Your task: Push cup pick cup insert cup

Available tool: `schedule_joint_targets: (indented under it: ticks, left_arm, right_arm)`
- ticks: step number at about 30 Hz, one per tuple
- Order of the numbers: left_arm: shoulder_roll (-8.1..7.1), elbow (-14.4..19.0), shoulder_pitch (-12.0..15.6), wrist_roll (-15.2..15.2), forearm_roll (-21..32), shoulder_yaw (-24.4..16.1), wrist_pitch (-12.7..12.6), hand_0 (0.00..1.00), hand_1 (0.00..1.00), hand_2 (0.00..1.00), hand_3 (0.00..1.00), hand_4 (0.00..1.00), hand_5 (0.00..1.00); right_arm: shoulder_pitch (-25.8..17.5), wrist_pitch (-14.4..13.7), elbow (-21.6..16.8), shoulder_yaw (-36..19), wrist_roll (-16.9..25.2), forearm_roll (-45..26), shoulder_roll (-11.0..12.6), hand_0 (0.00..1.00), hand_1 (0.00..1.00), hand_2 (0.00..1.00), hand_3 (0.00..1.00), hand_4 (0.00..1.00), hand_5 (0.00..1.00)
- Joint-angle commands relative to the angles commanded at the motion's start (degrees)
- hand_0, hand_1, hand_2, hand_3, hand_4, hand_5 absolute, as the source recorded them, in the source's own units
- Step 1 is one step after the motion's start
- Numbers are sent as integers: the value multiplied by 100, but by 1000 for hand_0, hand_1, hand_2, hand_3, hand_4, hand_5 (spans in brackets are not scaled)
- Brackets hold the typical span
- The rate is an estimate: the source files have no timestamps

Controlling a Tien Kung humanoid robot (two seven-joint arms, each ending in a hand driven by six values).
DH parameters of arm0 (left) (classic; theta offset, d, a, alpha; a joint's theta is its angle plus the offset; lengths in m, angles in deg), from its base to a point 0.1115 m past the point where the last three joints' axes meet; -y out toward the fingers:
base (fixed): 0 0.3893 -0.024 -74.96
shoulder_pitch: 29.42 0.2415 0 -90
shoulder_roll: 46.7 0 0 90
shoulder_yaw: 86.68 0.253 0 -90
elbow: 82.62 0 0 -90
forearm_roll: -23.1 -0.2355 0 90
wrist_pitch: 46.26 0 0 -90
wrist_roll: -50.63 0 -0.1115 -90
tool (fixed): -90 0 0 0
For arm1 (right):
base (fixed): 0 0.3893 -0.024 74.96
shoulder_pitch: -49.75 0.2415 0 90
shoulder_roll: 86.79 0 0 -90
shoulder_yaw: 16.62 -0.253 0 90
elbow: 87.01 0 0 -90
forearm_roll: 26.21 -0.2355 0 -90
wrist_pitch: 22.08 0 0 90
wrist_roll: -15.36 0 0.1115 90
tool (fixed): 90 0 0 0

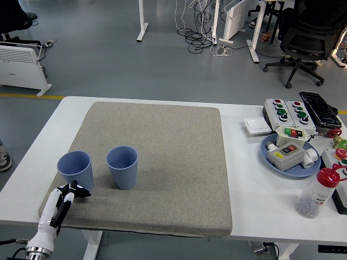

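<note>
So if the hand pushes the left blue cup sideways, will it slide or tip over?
The left blue cup looks empty and thin-walled, so probably light. It is taller than its base and stands on the rough grey mat, which may grip it: a high push could tip it. The left hand sits low, favouring sliding.

A grey mat covers the white table. Right of the mat sits a blue plate of white plastic bottles. A red-capped bottle stands nearer than the plate.
</note>
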Motion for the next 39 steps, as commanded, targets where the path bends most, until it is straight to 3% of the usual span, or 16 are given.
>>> schedule_joint_targets:
  ticks: [13, 26, 39]
  left_arm:
    - [0, -379, -444, 119, -110, 33, 107, 584, 519, 462, 428, 552, 998]
    - [133, -1033, -1068, 132, -106, 56, 177, 585, 519, 462, 429, 551, 998]
    - [152, -1794, -1814, 118, 126, 469, 288, 584, 519, 462, 430, 549, 998]
  right_arm:
    - [-1, -5, 3, -19, -7, 11, -23, 743, 673, 678, 563, 86, 482]
    - [10, -11, -1, -37, -16, 42, -48, 741, 672, 677, 562, 86, 483]
    - [34, -7, -10, -130, -73, 225, -57, 741, 672, 675, 562, 84, 484]
